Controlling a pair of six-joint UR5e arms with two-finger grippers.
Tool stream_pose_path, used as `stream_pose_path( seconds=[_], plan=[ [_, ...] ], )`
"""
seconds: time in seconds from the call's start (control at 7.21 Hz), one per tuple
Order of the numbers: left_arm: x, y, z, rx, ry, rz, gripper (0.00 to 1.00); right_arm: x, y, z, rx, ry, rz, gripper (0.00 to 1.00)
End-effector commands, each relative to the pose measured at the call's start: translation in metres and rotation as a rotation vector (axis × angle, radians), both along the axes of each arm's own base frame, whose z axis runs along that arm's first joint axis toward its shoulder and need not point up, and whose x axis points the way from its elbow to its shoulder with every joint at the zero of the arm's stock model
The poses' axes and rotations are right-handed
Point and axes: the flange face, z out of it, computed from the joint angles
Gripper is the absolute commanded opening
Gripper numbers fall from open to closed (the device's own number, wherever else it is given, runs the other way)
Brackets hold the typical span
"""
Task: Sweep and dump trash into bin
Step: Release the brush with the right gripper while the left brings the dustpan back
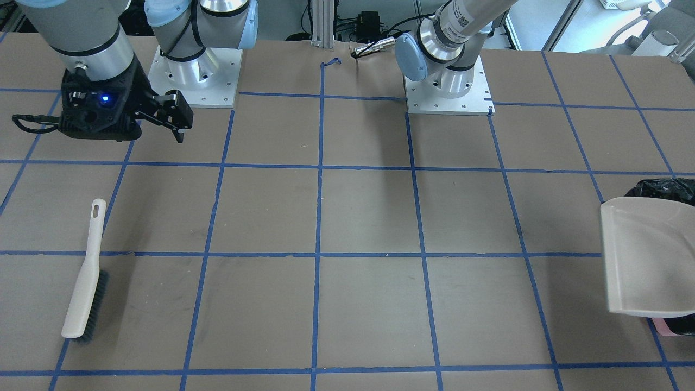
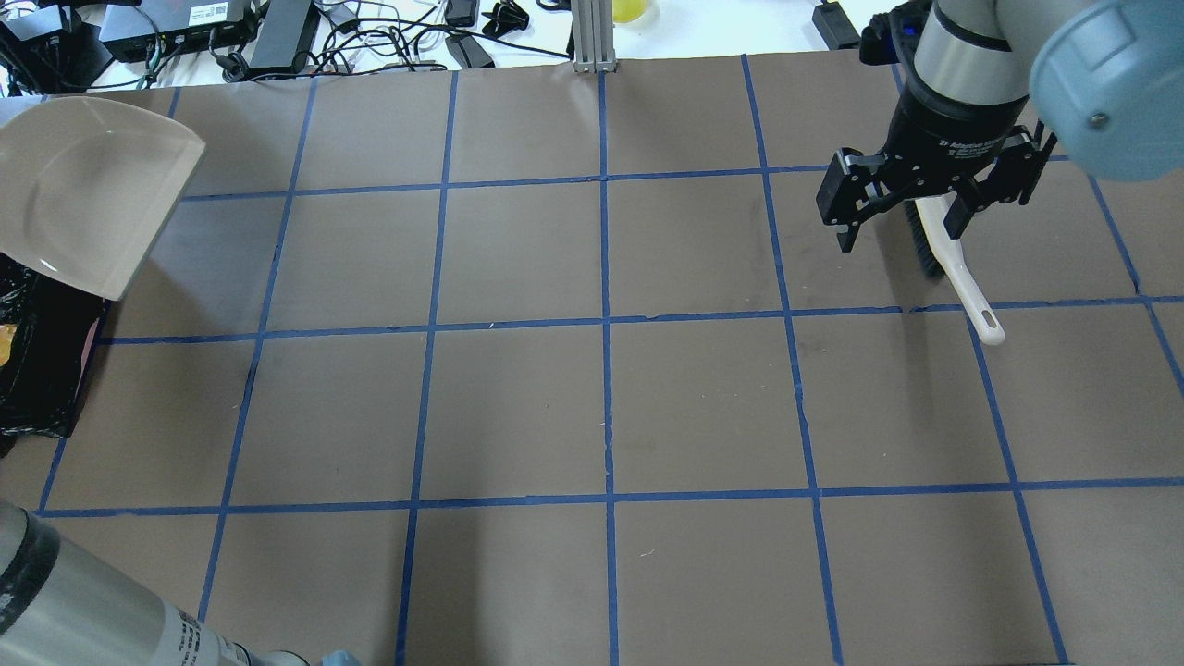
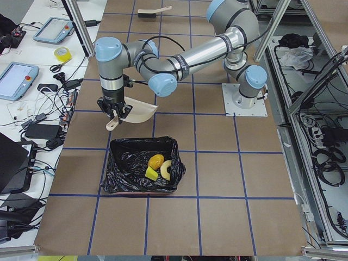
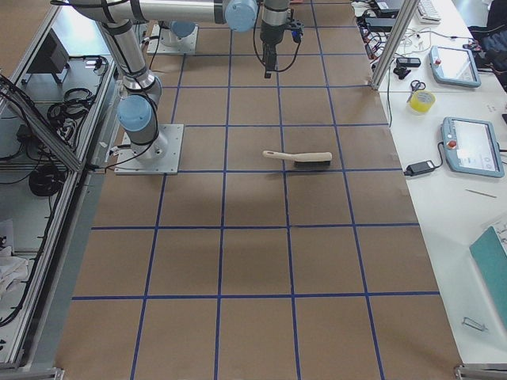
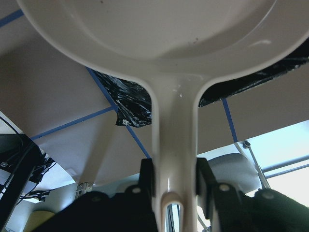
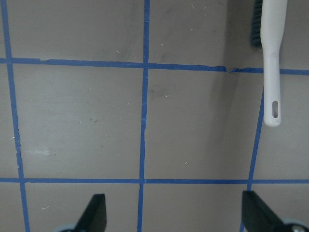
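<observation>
Starting at the left of the overhead view: the left gripper (image 5: 175, 176) has its fingers clamped on the handle of the beige dustpan (image 2: 88, 180) and holds it up in the air by the far edge of the bin (image 3: 141, 187). The pan looks empty to us, and hanging right next to the bin makes sense if the dump is done. All three bits of trash sit inside on the black liner: the bread roll (image 3: 156, 161), the croissant-like piece (image 3: 166, 170) and the sponge wedge (image 3: 150, 173), bunched together toward the robot's side of the bin. So we'd call the job basically finished, with just the tools left to put down.

Over on the right, the brush (image 1: 84, 282) lies flat on the table (image 2: 518, 407), handle end toward the robot. The right gripper (image 2: 899, 231) hovers above it with its fingers spread wide and nothing in them. Our guess is the brush got parked on its own side, well away from the bin.

The table is covered in something brown and matte, split into squares by blue tape lines (image 2: 606, 407), with a few scuffs. Past the far edge there's a mess of cables (image 2: 370, 42) and an aluminium post (image 2: 585, 37). The left side view also shows a white bench with touchscreen pendants (image 3: 19, 79) and a yellow tape roll (image 3: 62, 54).
</observation>
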Motion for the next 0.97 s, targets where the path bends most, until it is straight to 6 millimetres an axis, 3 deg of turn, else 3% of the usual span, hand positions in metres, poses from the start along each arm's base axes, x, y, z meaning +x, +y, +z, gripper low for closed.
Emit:
stream_pose_path(
  seconds=[0.0,0.28,0.42,0.83],
  plan=[
    [-0.086,-0.029,-0.020,-0.009,0.092,0.068,0.00,0.009,0.003,0.004,-0.014,-0.008,0.013,1.00],
    [-0.120,-0.048,-0.055,0.005,0.173,0.132,0.00,0.007,0.010,0.016,-0.037,-0.011,0.008,1.00],
    [-0.135,-0.057,-0.083,0.020,0.246,0.208,0.00,0.010,0.010,0.016,-0.040,-0.053,-0.001,1.00],
    [-0.205,-0.084,-0.141,0.053,0.253,0.238,0.00,0.010,0.014,0.020,-0.051,-0.058,-0.013,1.00]
  ],
)
